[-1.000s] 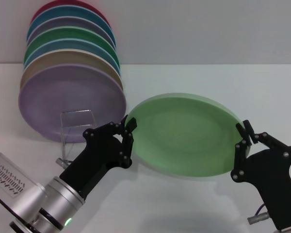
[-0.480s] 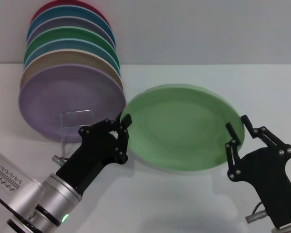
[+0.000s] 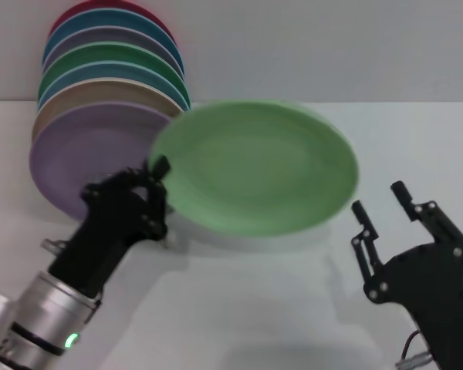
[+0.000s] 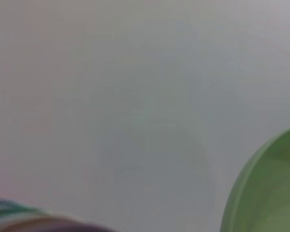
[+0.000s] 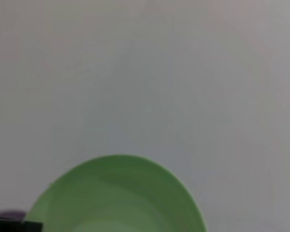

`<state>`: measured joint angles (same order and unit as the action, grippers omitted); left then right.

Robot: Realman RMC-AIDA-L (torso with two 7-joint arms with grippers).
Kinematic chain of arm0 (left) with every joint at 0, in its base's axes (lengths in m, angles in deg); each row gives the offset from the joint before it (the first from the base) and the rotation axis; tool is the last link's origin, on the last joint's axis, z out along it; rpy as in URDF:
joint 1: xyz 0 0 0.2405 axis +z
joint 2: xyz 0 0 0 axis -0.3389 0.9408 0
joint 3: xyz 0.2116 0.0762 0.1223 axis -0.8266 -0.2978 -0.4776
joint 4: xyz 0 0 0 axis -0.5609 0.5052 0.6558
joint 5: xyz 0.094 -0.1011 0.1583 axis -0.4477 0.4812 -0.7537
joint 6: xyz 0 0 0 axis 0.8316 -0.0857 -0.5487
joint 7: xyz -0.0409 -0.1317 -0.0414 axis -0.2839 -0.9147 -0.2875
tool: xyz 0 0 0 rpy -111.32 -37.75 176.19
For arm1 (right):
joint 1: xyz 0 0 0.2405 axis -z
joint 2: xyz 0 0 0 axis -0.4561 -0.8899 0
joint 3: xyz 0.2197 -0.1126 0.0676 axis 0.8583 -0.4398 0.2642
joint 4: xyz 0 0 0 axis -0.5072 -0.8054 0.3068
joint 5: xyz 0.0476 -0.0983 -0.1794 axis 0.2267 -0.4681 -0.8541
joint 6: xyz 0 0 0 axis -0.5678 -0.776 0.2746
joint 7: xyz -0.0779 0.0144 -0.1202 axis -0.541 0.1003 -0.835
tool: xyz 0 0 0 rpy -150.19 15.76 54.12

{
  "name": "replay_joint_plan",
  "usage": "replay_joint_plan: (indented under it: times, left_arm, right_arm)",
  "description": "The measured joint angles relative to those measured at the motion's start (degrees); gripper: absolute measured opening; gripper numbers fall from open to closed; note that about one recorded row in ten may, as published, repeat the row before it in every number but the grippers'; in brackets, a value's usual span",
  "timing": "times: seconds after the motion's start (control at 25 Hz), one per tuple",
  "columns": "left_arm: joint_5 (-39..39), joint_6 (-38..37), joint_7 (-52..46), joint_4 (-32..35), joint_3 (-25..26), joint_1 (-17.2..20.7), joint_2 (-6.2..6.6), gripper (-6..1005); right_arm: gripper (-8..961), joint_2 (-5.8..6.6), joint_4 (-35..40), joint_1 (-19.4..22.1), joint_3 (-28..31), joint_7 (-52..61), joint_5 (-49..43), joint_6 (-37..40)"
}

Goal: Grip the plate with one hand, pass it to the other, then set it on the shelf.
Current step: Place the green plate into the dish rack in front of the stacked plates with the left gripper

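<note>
The light mint-green plate (image 3: 255, 166) is held in the air, tilted, by its left rim. My left gripper (image 3: 159, 185) is shut on that rim, in front of the stacked plates. My right gripper (image 3: 382, 208) is open and empty, a little to the right of and below the plate's right rim, apart from it. The plate's edge shows in the left wrist view (image 4: 266, 188) and its rim in the right wrist view (image 5: 116, 198). The metal wire shelf is almost wholly hidden behind my left gripper and the plate.
A row of upright coloured plates leans at the back left, with the lilac-purple plate (image 3: 85, 158) in front and the darker green plate (image 3: 108, 58) farther back. The white table (image 3: 417, 146) lies open on the right.
My right gripper has let go of the plate and opened. My left gripper has carried the plate up and to the left, toward the stacked plates.
</note>
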<state>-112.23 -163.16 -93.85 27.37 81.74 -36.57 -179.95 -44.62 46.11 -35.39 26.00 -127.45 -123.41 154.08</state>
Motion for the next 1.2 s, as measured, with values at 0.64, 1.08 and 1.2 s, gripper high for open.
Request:
replay_joint_plan:
  times: [0.64, 1.08, 1.2]
  left_arm:
    - [-0.32, -10.29, 0.03, 6.3, 11.79, 1.69, 0.51, 44]
    - [-0.3, -13.15, 0.54, 13.82, 13.09, 0.48, 0.86, 45]
    - [-0.3, -13.87, 0.55, 16.22, 12.94, -0.3, 0.75, 45]
  right_arm:
    - [397, -0.13, 2.05, -1.55, -1.19, 2.01, 1.85, -0.43]
    - [397, -0.24, 2.38, -1.76, 0.37, 2.12, 3.0, -1.71]
    - [397, -0.24, 2.38, -1.73, 0.6, 2.12, 3.01, -1.74]
